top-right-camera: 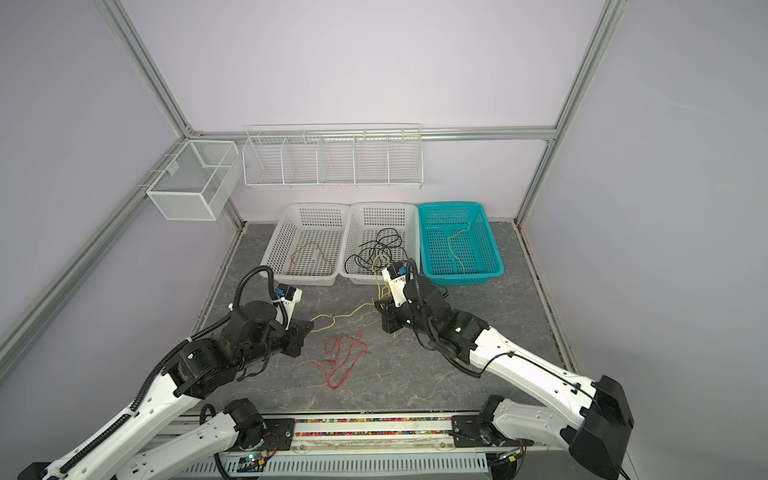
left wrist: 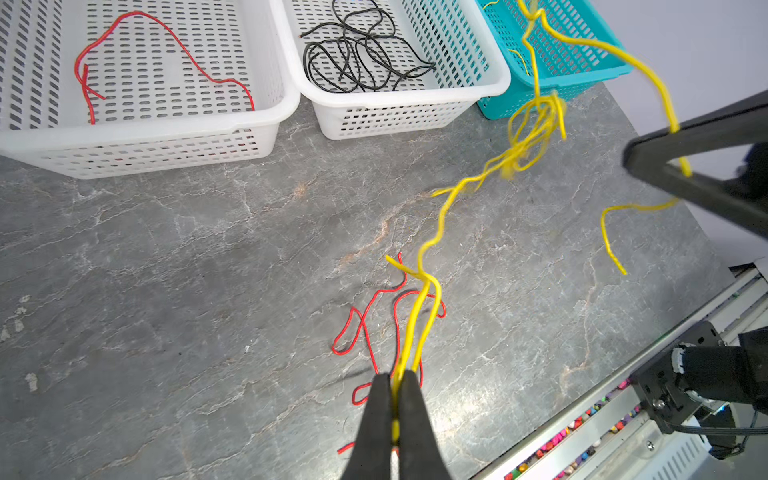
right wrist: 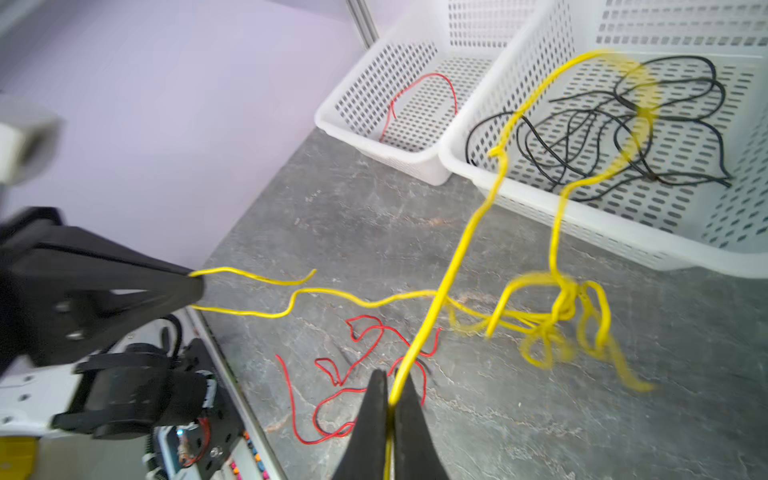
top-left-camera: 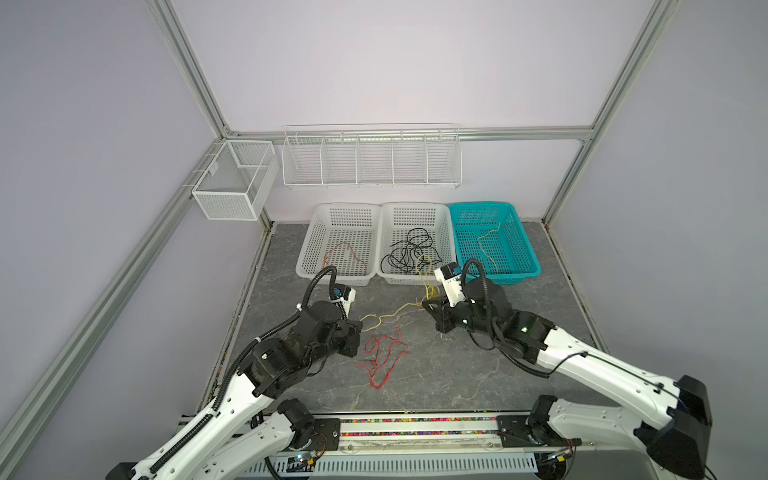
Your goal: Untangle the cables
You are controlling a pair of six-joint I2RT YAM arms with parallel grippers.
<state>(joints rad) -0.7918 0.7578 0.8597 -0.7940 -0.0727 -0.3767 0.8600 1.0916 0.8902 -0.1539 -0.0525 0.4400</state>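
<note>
A yellow cable (top-left-camera: 395,311) stretches above the table between my two grippers, with a knotted yellow tangle (left wrist: 532,133) (right wrist: 557,316) hanging near the right one. My left gripper (left wrist: 397,380) (top-left-camera: 360,328) is shut on a doubled yellow strand. My right gripper (right wrist: 391,386) (top-left-camera: 424,305) is shut on another yellow strand, in front of the middle basket. A loose red cable (top-left-camera: 384,357) (top-right-camera: 343,359) lies on the table below and between them. In both top views, a red cable (top-left-camera: 345,257) lies in the left white basket, black cables (top-left-camera: 409,251) in the middle one, and a yellow cable (top-left-camera: 488,243) in the teal one.
Three baskets stand in a row at the back: left white (top-left-camera: 309,245), middle white (top-left-camera: 384,237), teal (top-left-camera: 525,245). Wire racks (top-left-camera: 370,158) and a mesh box (top-left-camera: 232,178) hang on the walls. A rail (top-left-camera: 415,428) with coloured beads runs along the front edge.
</note>
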